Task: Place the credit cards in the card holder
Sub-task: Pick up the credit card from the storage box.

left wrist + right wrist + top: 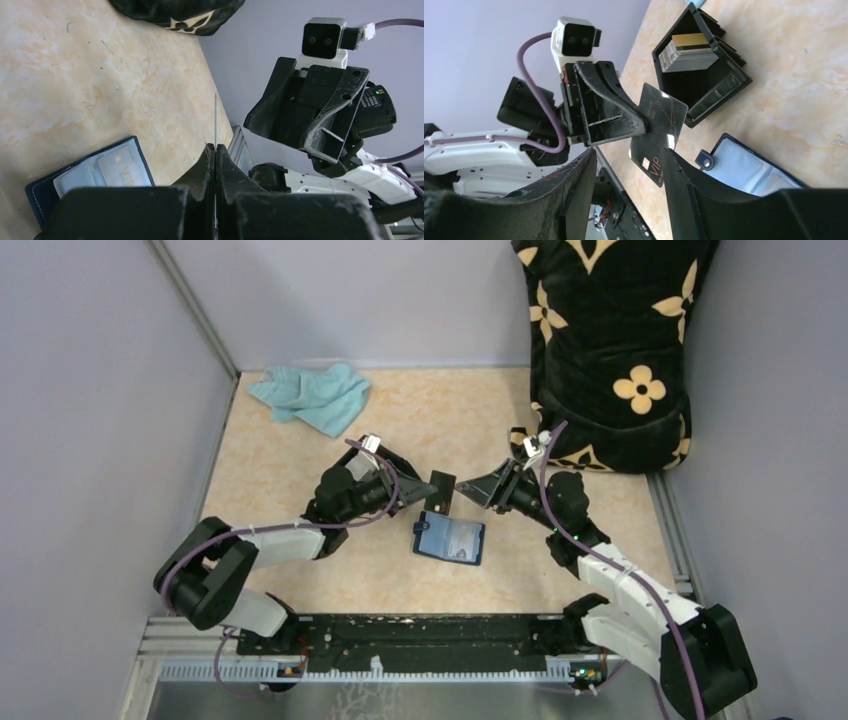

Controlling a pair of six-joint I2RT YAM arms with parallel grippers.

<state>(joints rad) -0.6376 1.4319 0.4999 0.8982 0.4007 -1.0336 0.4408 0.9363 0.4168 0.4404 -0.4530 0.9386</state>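
Observation:
My left gripper is shut on a dark credit card with gold VIP lettering, held upright above the table. The left wrist view shows that card edge-on as a thin line rising from the closed fingertips. My right gripper faces it, open. In the right wrist view the card has its lower corner between the open fingers, close to the right one. The navy card holder lies open and flat below both grippers, with a pale card in a clear pocket.
A black open-topped box with several cards stands on the table behind the left gripper. A teal cloth lies at the back left. A black flowered cushion fills the back right. Grey walls close in both sides.

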